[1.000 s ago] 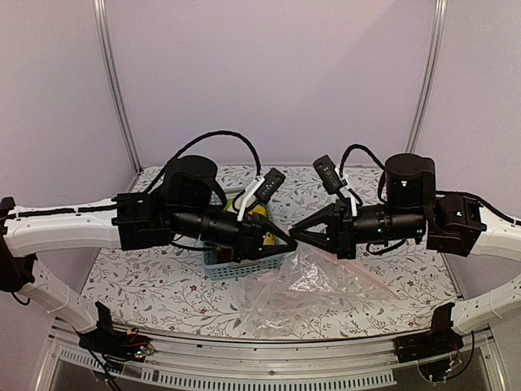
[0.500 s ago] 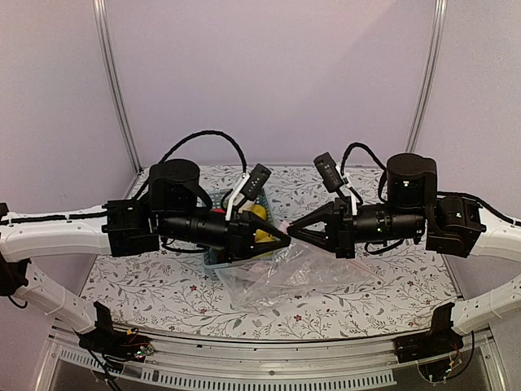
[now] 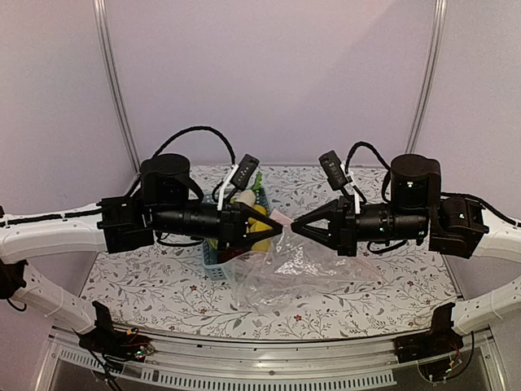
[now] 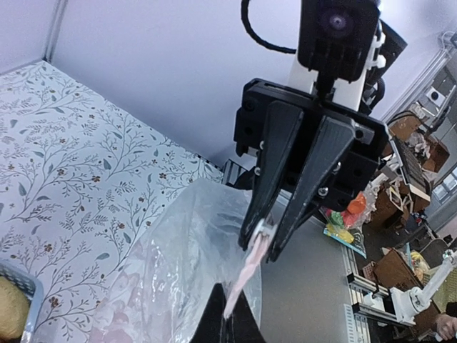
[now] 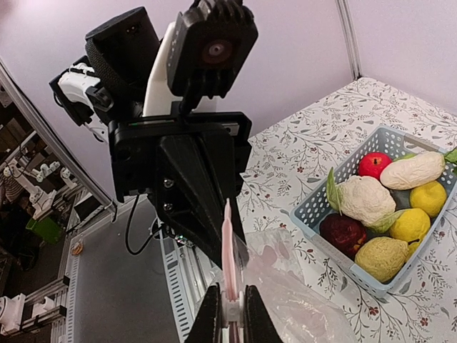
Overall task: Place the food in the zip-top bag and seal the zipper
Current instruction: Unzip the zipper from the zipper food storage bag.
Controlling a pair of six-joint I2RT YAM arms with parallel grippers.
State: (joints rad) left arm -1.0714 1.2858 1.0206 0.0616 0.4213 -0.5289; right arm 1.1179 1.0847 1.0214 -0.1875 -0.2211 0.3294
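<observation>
**Top view.** The left claw (image 3: pixel 275 230) and right claw (image 3: pixel 298 230) meet tip to tip above the desk (image 3: pixel 146 273). Each is pinched tight on the mouth of the bag (image 3: pixel 305 273), which hangs below them, its lower part in the air above the desk. Gripping 2 spots on the mouth likely serves to lift and spread it. The food (image 3: pixel 259 230) lies in the basket (image 3: pixel 210 259) by the left claw; none is in the bag.

**Left wrist view.** The pinkish zipper (image 4: pixel 241 279) spans the 2 sets of closed fingertips.

**Right wrist view.** The strip stands upright in the clamp. The basket sits just beside the bag, a short carry for filling.
</observation>
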